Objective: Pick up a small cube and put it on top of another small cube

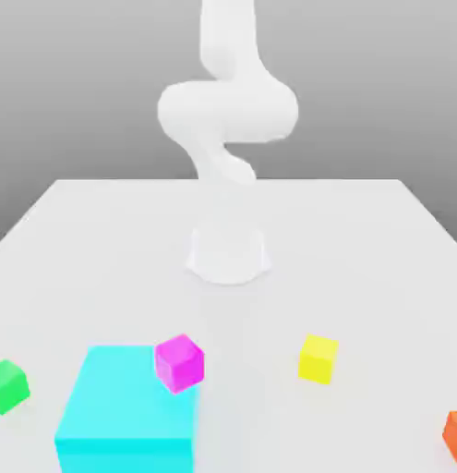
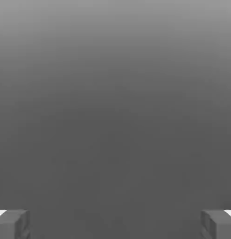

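Note:
The small orange-red cube (image 1: 456,436) lies on the white table (image 1: 361,240) at the exterior view's right edge, cut off by the frame. A yellow cube (image 1: 318,358) of like size sits left of it, and a magenta cube (image 1: 179,362) left of that. The white arm (image 1: 228,111) rises from its base (image 1: 228,254) and leaves the top of the picture. In the hand view, my gripper (image 2: 115,225) is open: two grey fingertips (image 2: 12,224) stand far apart with nothing between them, against plain grey background.
A large cyan block (image 1: 126,416) stands near the front at the exterior view's left. The magenta cube overlaps its far right corner; I cannot tell whether it rests on it. A small green cube (image 1: 8,385) lies at the left edge.

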### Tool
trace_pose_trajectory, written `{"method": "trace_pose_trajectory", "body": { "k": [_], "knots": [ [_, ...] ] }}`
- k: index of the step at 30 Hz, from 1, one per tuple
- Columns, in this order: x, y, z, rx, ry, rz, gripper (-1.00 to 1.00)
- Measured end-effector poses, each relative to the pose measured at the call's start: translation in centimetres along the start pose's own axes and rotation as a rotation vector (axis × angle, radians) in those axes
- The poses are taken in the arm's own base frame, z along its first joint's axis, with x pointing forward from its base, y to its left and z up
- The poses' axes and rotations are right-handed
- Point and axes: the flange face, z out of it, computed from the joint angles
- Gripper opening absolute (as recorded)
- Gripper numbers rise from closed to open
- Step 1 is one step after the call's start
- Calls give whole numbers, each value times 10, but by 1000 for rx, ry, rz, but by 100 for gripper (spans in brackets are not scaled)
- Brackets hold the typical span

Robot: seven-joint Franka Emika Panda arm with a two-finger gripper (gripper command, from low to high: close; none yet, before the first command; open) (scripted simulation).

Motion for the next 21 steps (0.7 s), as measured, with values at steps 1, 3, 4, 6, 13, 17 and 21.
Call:
{"method": "trace_pose_trajectory", "body": {
  "k": [1, 3, 4, 6, 13, 17, 21],
  "knots": [
    [-3, -6, 18, 0, -36, -45, 0],
    [-11, -18, 53, 2, -103, -130, 0],
    [-16, -23, 71, 2, -135, -173, 0],
    [-29, -34, 105, 4, -196, -258, 0],
    [-100, -65, 218, 9, -395, -561, 0],
    [-158, -77, 275, 15, -500, -748, 0],
    [-223, -81, 327, 18, -597, -940, 0]
  ]
}}
